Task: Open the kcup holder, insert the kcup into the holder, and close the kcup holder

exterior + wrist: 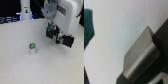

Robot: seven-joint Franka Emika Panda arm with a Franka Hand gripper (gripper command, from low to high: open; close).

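Observation:
The kcup (32,48), a tiny white pod with a green top, stands upright on the white table (30,70), left of centre in the exterior view. My gripper (64,40) hangs from the white arm at the exterior view's right, above the table and well apart from the kcup. Its dark fingers are blurred, so I cannot tell how the jaws stand. Part of the kcup holder shows between them. The wrist view holds a dark boxy shape with a grey face (143,52), which may be the kcup holder. In the exterior view the kcup holder is partly hidden behind the arm.
My arm's white base column with dark marking (25,10) stands at the back of the table. Dark clutter lines the far edge (7,20). A dark teal shape (89,25) sits at one edge of the wrist view.

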